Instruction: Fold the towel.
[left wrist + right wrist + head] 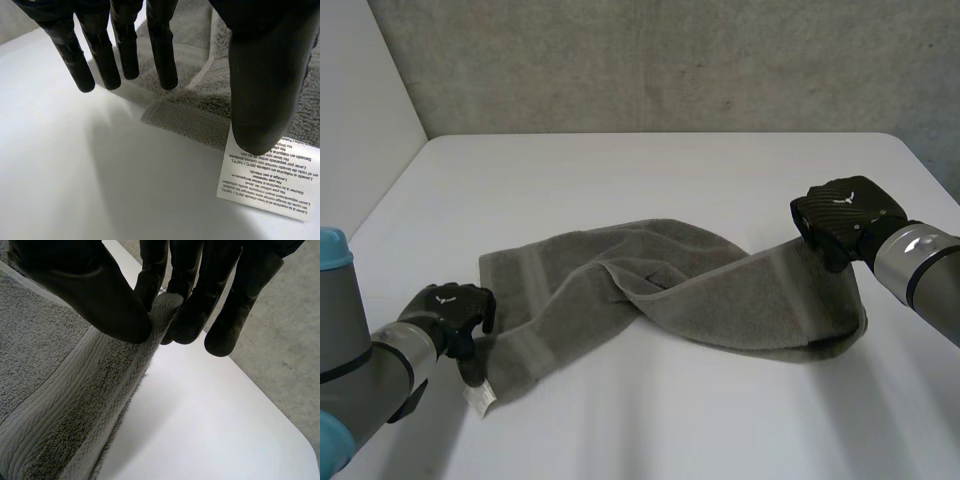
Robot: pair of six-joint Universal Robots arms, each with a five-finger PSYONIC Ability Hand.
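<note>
The white tabletop (650, 170) in front of a grey wall (670, 60) carries the grey towel (670, 285), which lies twisted across its middle. My right hand (840, 215) pinches the towel's right-end corner between thumb and fingers, raised off the surface. My left hand (450, 312) sits at the near left corner beside the white care label (480, 398), with its fingers straight, spread and gripping nothing.
</note>
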